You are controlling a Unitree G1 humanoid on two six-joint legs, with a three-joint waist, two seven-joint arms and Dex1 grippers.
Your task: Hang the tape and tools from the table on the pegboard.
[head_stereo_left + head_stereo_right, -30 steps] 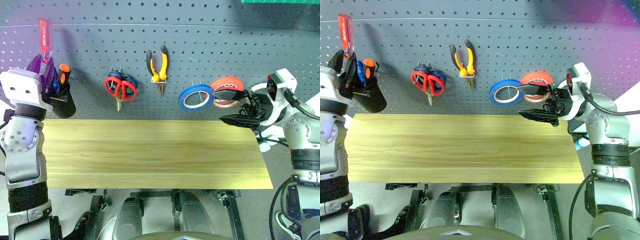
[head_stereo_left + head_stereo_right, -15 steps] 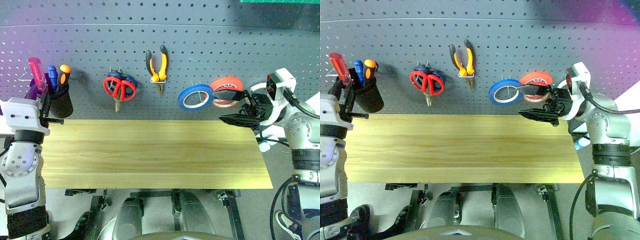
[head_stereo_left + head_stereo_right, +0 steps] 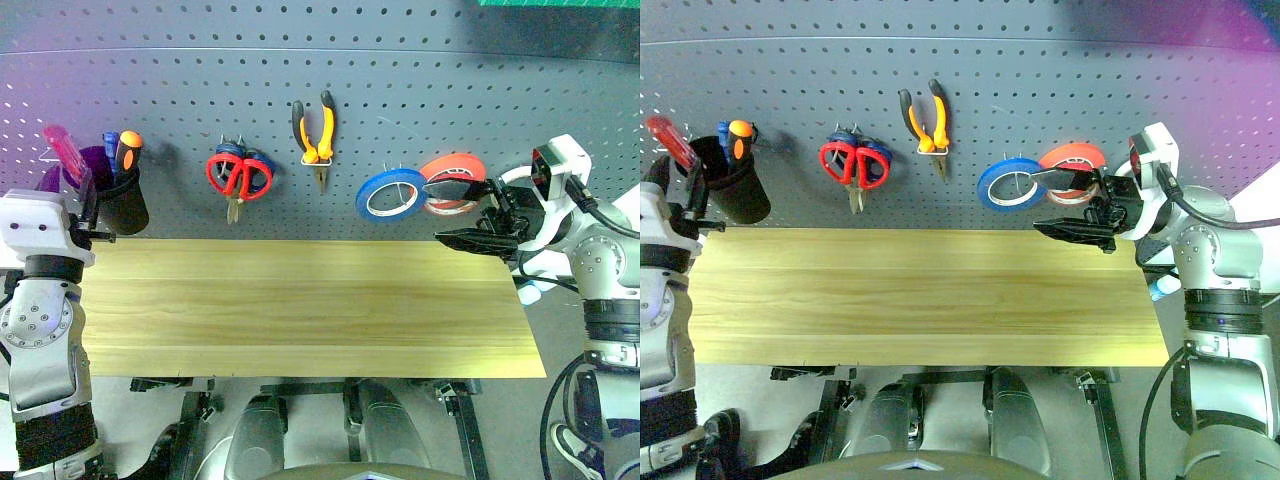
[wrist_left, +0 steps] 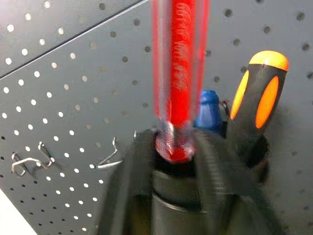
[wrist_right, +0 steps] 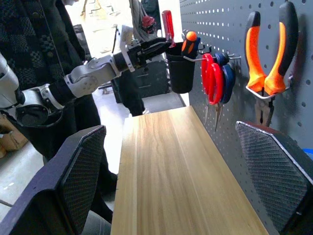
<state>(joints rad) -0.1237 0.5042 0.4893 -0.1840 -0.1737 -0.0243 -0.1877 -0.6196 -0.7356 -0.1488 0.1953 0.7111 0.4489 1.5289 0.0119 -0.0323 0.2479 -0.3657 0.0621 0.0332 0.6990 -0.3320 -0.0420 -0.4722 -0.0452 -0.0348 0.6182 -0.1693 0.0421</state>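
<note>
The red-handled screwdriver (image 3: 62,155) stands handle-up in a black cup (image 3: 125,205) hung at the left end of the pegboard (image 3: 400,90), leaning left. My left gripper (image 3: 88,212) is at the cup, open, with its blurred fingers (image 4: 132,196) either side of the screwdriver (image 4: 178,73). The red-handled scissors (image 3: 240,178) and the orange-and-black pliers (image 3: 315,135) hang on hooks. A pale rim of the tape (image 3: 447,208) peeks out below the red roll. My right gripper (image 3: 460,213) hangs level beside it, wide open and holding nothing. The table (image 3: 300,310) is bare.
A blue roll (image 3: 392,193) and a red roll (image 3: 455,165) hang next to my right gripper. Blue-handled scissors (image 3: 262,162) hang behind the red ones. The cup also holds an orange-and-black handle (image 3: 128,150) and a blue one. A person (image 5: 29,49) stands beyond the table's left end.
My left hand came down and to the left, and the red screwdriver went from high above the cup down into it. Its fingers have parted. The right arm has not moved.
</note>
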